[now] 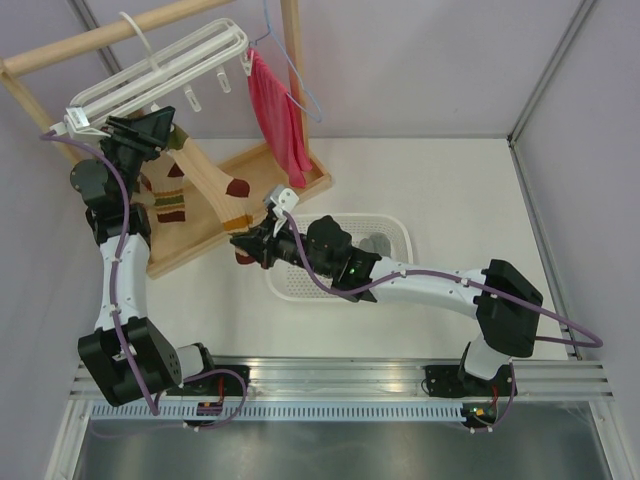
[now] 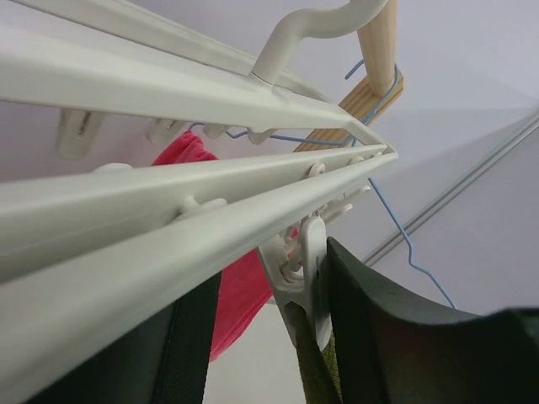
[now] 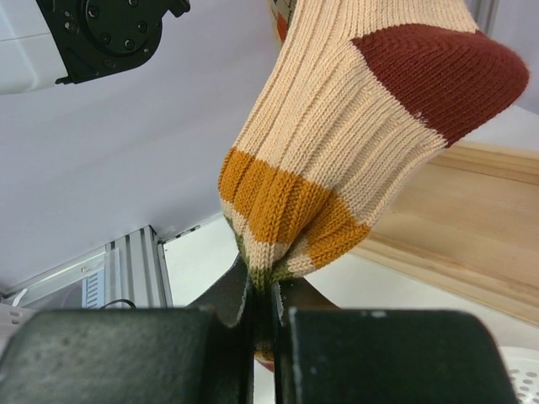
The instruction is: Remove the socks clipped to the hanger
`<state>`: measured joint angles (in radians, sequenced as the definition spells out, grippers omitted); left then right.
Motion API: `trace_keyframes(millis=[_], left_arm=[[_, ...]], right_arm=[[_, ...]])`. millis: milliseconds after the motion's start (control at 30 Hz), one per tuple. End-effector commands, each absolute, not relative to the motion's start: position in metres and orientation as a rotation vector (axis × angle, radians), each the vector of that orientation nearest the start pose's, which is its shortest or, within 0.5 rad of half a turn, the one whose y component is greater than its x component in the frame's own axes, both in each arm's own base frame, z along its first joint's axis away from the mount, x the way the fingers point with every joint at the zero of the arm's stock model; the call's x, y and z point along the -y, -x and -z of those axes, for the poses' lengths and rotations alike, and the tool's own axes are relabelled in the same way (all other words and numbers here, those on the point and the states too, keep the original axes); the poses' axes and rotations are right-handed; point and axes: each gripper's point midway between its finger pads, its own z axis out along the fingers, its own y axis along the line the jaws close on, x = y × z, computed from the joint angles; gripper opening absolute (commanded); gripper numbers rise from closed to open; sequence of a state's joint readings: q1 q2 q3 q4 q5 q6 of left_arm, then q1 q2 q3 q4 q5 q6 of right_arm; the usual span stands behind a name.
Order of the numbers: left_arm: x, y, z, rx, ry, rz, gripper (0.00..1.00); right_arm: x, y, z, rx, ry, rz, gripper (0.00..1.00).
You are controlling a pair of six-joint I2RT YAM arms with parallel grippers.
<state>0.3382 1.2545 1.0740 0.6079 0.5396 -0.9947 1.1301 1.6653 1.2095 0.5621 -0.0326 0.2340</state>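
Tan striped sock point(image 3: 337, 126) in R pincer point(image 3: 265, 290)

The tan sock point(image 3: 337, 135) runs off the top of the right wrist view, its lower end buried between the fingers of the right gripper point(image 3: 265, 337). The left gripper point(image 2: 295, 370) is cropped and blurred at its own view's bottom edge, grip unreadable

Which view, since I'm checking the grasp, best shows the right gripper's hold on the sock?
Right wrist view: the right gripper pinches the sock by its striped end between shut jaws, close up. The top external view shows that grip small, from above; the left wrist view misses it.
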Motion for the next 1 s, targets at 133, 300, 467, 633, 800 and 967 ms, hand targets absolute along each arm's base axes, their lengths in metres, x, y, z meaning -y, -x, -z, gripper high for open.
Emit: trace_keyframes(millis=[133, 300, 467, 633, 800, 967], left_arm=[[-0.009, -0.394, -0.480, -1.117, 0.238, 0.883, 0.51], [-0.007, -0.392, -0.483, -1.104, 0.225, 0.897, 0.32], [-0.007, -0.391, -0.486, -1.096, 0.221, 0.893, 0.03], [-0.007, -0.390, -0.483, -1.101, 0.223, 0.890, 0.02], [-0.006, -0.390, -0.480, -1.114, 0.224, 0.883, 0.02], [-0.009, -0.391, -0.467, -1.177, 0.250, 0.836, 0.58]], right_arm=[[-0.495, -0.205, -0.324, -1.350, 0.714, -1.154, 0.01], [-0.495, -0.205, -0.322, -1.352, 0.712, -1.154, 0.01], [-0.496, -0.205, -0.321, -1.356, 0.711, -1.153, 0.01], [-0.496, -0.204, -0.319, -1.357, 0.712, -1.149, 0.01], [-0.494, -0.205, -0.320, -1.360, 0.705, -1.139, 0.01], [-0.484, -0.204, -0.321, -1.363, 0.700, -1.114, 0.01]])
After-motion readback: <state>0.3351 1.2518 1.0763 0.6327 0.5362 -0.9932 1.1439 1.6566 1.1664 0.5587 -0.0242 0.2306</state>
